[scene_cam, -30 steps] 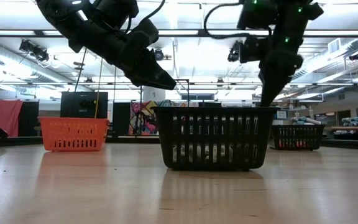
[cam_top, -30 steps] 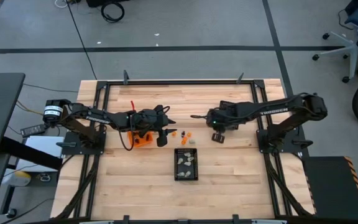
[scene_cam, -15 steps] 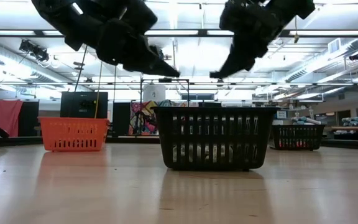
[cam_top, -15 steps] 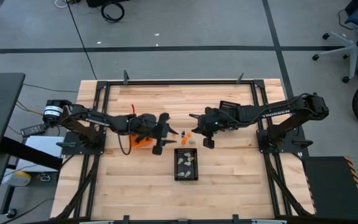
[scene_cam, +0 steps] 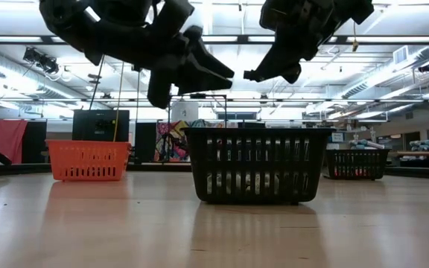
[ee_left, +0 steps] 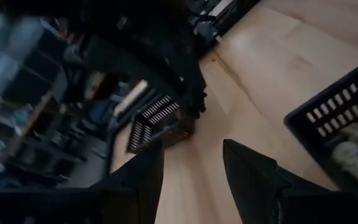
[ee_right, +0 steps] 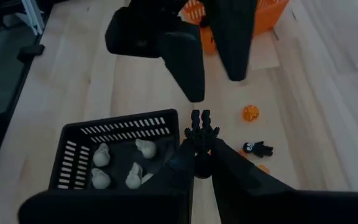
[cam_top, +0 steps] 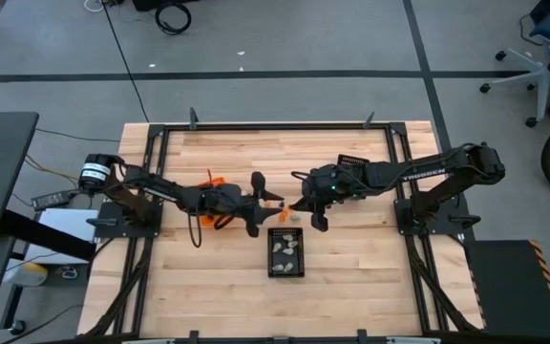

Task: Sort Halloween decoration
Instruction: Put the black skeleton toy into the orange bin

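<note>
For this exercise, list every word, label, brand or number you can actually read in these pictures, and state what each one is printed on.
"TROSSEN": white lettering on the right arm, high view.
White lettering on the left arm: too small to read.
Colourful poster in the room behind, low view: no readable words.
Nothing readable on the bins or toy pieces.

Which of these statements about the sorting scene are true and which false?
1. The black mesh bin holds pale grey-white toy pieces. True.
2. The right gripper is open and empty. False: its fingers are shut on a small black toy piece.
3. The left gripper has its fingers spread with nothing between them. True.
4. No pieces are left on the wooden table. False: a small orange piece and a small black figure lie loose on it.
</note>
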Tool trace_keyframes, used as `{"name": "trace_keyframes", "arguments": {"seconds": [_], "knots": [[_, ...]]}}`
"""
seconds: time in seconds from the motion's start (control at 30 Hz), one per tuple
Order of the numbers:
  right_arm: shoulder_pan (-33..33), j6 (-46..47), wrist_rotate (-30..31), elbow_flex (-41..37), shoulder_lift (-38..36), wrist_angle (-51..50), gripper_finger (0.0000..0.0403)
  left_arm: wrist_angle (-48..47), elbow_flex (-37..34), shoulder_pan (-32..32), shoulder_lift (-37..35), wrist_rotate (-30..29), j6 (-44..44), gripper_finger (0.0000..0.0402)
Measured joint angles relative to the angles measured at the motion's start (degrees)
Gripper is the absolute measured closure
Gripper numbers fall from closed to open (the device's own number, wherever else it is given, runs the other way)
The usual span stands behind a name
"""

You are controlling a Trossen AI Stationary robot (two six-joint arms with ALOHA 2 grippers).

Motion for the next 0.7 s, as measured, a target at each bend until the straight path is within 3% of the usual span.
{"name": "trace_keyframes", "arguments": {"seconds": [0.23, 0.7], "knots": [[-0.74, 0.9, -0.07, 0.0, 0.02, 0.13, 0.0355, 0.78, 0.02, -0.02, 0.0, 0.08, 12.5, 0.023], [-0.87, 0.9, -1.68, 0.0, 0.04, 4.84, 0.0355, 5.58, 0.06, 0.0, 0.0, 1.33, 17.7, 0.023]]}}
